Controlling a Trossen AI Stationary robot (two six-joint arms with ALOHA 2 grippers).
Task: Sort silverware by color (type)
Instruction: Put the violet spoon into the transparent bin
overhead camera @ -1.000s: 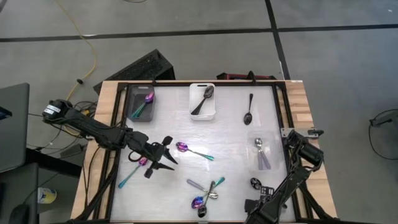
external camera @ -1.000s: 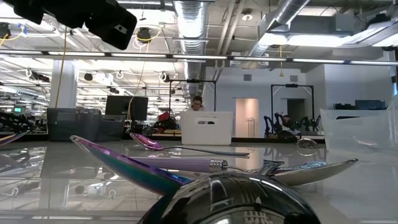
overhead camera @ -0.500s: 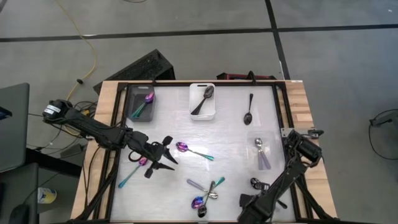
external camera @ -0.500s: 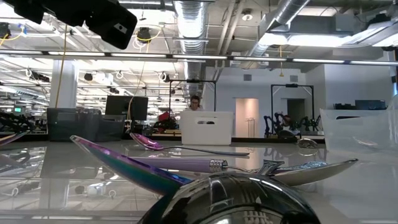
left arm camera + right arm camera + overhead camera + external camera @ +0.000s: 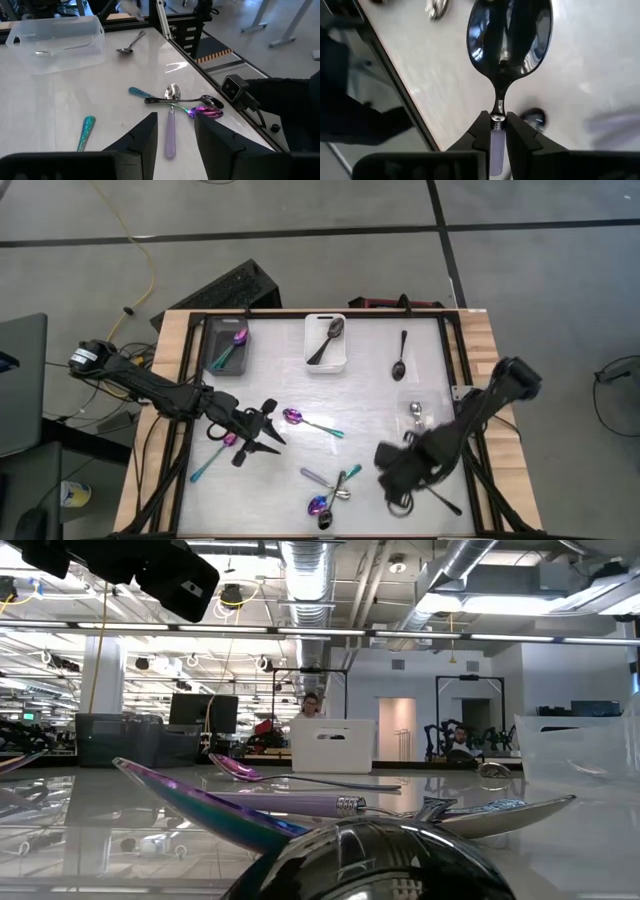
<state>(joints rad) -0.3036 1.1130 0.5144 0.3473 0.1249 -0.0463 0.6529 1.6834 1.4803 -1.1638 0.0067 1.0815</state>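
My right gripper [image 5: 498, 120] is shut on a silver spoon [image 5: 510, 35] with a lavender handle and hovers over the table's near right part [image 5: 392, 478]. My left gripper [image 5: 262, 430] stands open at the left, above the table, with nothing between its fingers [image 5: 175, 135]. A purple spoon with a teal handle [image 5: 310, 422] lies just right of it, and another [image 5: 212, 458] lies by its near side. A heap of purple, silver and black spoons [image 5: 332, 488] lies near the front edge. My right gripper pinches the silver spoon's thin neck [image 5: 499, 102], just behind the bowl, between its two fingertips. The fingers lie along the spoon, with the bowl sticking out ahead of them. The spoon is lifted clear, and a black spoon lies on the table below.
At the back stand a grey bin [image 5: 225, 345] holding a purple spoon and a white bin [image 5: 326, 342] holding a black one. Another black spoon [image 5: 400, 358] lies at the far right. A clear bin [image 5: 425, 438] on the right holds a silver spoon [image 5: 416, 415].
My right arm has swung up from the table's near right corner toward its middle and has taken up a silver spoon with a lavender handle that lay there, lifting it clear of the table. My left arm has kept still.
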